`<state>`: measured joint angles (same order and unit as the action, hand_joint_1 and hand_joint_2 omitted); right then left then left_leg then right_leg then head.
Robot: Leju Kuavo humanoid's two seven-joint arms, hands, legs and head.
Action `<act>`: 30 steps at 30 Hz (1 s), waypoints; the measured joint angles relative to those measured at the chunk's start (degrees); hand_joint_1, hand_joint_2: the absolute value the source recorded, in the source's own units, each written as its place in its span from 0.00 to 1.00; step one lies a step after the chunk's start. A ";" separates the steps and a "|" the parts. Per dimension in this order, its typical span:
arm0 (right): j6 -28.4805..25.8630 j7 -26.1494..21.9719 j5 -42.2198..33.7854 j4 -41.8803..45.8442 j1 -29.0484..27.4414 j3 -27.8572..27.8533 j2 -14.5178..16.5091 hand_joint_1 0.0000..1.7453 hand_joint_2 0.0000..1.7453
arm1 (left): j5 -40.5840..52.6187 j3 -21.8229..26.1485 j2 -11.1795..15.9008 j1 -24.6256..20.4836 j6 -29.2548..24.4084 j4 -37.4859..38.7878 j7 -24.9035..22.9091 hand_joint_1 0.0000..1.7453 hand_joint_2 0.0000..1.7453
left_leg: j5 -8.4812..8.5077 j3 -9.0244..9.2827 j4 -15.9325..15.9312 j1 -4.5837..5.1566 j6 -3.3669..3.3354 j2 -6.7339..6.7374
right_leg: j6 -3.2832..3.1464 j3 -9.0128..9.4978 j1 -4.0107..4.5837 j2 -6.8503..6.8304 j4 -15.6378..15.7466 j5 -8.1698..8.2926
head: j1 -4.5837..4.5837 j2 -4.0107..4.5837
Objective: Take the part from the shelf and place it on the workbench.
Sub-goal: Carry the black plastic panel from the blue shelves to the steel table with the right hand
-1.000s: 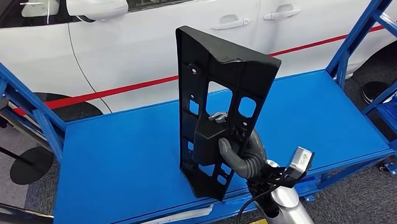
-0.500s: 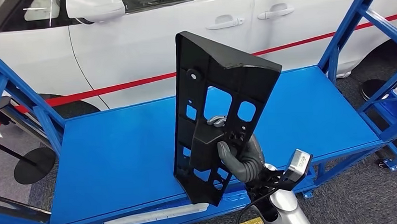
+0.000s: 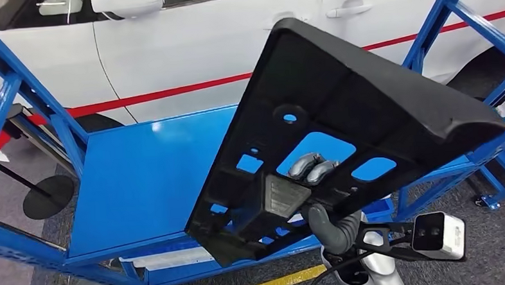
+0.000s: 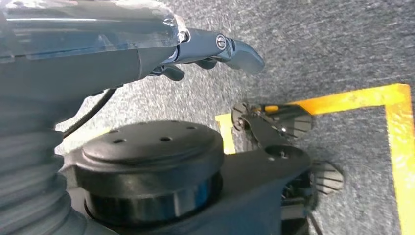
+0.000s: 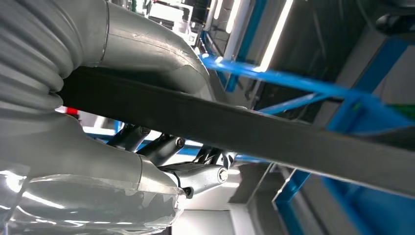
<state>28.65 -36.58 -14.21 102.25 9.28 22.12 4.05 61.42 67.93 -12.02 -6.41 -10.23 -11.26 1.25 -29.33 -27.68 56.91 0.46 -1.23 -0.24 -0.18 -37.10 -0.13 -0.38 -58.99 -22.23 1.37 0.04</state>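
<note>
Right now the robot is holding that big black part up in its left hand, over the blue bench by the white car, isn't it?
Not quite: it is the right hand that holds the black part, as the head view shows, with that arm coming in on the right. The left hand hangs over the floor holding nothing. The rest stands: the part is up over the blue bench, by the white car.

My right hand [image 3: 330, 222] is dark grey on a silver arm [image 3: 371, 272], with a black cable [image 3: 326, 271] and boxy wrist camera [image 3: 438, 235].

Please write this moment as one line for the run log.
right robot hand: grips black part | part: tilted above blue workbench, not placed | left robot hand: hangs
</note>
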 joint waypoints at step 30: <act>9.47 7.77 -12.84 -7.16 -3.40 6.48 0.10 1.00 1.00 | 2.07 -1.34 -0.29 0.08 1.04 0.00 -1.53 0.00 1.00 | -1.52 2.17 -0.93 0.10 0.56 0.34 | 0.18 -0.54 -0.16 -0.52 0.34 0.74 | 0.04 0.00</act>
<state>38.12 -28.81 -27.05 95.09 5.88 28.60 4.15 63.49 66.58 -12.31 -6.33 -9.19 -11.26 -0.28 -30.85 -25.51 55.99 0.57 -0.67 0.10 0.00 -37.64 -0.30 -0.90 -58.65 -21.50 1.40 0.04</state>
